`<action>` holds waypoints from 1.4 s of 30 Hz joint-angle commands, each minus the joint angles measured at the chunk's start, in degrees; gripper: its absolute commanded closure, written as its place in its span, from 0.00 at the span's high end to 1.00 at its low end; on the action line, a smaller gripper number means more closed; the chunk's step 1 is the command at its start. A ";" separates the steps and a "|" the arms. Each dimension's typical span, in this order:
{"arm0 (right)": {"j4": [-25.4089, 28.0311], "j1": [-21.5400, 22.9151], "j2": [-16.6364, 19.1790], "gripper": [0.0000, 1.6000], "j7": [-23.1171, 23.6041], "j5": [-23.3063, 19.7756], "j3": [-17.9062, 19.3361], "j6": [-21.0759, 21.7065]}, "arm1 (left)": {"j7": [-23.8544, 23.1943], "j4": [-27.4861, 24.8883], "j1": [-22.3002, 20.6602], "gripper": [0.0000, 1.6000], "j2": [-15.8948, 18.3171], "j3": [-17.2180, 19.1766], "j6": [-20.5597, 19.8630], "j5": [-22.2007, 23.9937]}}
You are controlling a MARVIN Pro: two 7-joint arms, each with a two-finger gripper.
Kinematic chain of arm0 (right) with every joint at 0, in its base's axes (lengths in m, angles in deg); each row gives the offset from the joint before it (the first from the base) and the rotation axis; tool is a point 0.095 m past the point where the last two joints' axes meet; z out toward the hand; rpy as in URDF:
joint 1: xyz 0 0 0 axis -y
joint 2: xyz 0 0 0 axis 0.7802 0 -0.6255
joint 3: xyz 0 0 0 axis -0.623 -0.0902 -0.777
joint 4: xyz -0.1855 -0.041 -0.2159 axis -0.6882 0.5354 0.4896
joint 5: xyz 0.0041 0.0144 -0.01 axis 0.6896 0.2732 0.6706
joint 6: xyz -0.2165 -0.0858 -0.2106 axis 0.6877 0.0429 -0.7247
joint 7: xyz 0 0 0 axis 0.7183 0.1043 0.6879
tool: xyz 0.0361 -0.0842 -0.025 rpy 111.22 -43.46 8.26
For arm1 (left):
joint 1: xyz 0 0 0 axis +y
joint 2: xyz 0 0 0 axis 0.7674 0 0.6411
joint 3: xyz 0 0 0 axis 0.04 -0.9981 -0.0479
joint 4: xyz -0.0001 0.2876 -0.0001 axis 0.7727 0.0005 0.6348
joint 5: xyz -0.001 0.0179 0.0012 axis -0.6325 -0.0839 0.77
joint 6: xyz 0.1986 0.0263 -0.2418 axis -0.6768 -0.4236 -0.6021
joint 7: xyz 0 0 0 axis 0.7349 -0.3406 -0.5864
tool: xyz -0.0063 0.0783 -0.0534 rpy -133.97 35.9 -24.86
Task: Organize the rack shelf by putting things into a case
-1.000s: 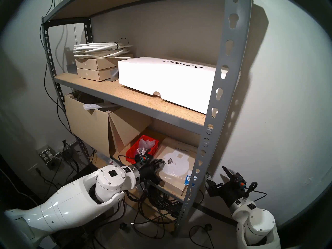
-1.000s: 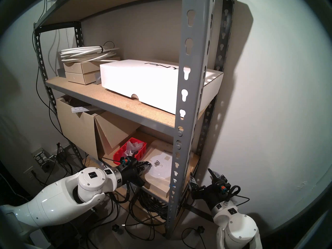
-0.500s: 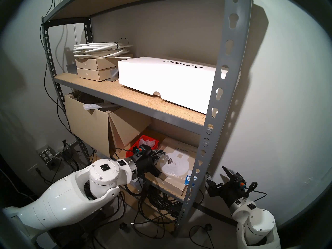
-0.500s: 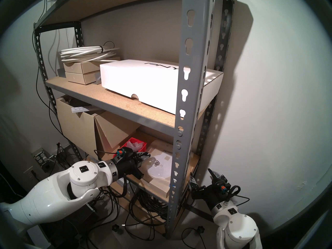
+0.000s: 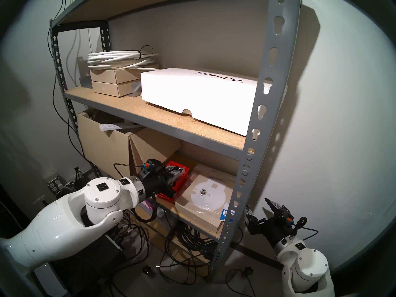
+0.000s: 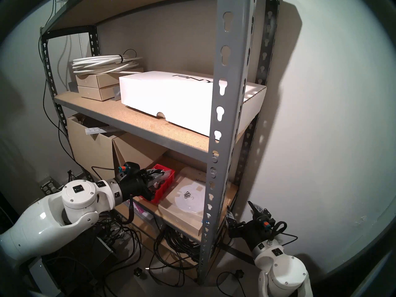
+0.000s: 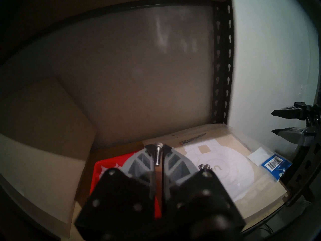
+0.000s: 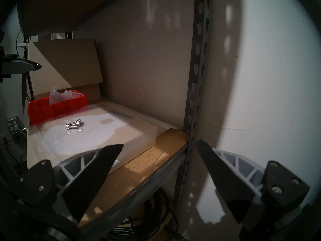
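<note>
My left gripper is shut on one small silver screw, held lengthwise between the fingertips. It hovers over the red bin on the rack's lower shelf board. Three more screws lie together on a flat wrapped box to the bin's right; they also show in the right wrist view. My right gripper is open and empty outside the rack's front right upright.
Clear plastic bags fill the bin's far end. The flat tan box takes up the shelf's right half. Tall cardboard boxes stand to the left. A white PNY box sits one shelf up. Black cables lie below.
My left gripper has moved left and up, from beside the screws on the flat box to over the red bin. The right arm has not moved.
</note>
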 commanded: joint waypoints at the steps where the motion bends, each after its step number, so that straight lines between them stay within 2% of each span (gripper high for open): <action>1: 1.18 0.21 0.06 1.00 -0.07 0.09 0.06 -0.19 | 0.07 -1.23 3.80 0.00 4.19 3.30 2.42 1.87; 9: 1.20 0.20 0.03 1.00 -0.05 0.12 0.07 -0.18 | 0.01 0.19 5.54 0.00 4.75 3.16 3.65 1.64; 23: 1.20 0.21 -0.01 1.00 0.00 0.15 0.08 -0.18 | -0.20 3.98 3.86 0.00 2.49 1.31 3.26 0.22; 33: 1.20 0.22 -0.06 1.00 0.04 0.18 0.10 -0.19 | -0.49 6.68 2.21 0.00 -0.14 -1.44 2.30 -1.82; 42: 1.19 0.23 -0.10 1.00 0.07 0.21 0.12 -0.20 | -0.38 8.03 1.11 0.00 -0.95 -2.34 2.51 -2.71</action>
